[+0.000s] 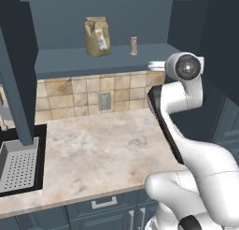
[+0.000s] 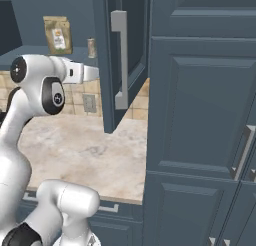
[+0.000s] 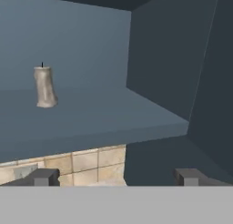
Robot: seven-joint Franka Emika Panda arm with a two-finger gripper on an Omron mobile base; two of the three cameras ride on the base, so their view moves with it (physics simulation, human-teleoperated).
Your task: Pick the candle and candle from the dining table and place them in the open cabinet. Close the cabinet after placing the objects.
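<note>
Two dark finger tips of the gripper (image 3: 116, 176) spread wide apart, nothing between them, level with the front edge of the blue shelf inside the dark blue open wall cabinet (image 1: 102, 61). Stubby grey-beige pillar candle (image 3: 45, 87) upright on that shelf, well clear of the gripper, to the left in the hand view. Same candle (image 1: 134, 46) seen from the left base view toward the right of the shelf, with a brown paper bag (image 1: 97, 36) upright further left, well apart. Panelled cabinet door with long silver bar handle (image 2: 120, 60) swung open. Beige marble-look counter top (image 1: 102, 149) below, tan tiled wall behind. White arm (image 1: 186, 98) reaching up toward the shelf.
</note>
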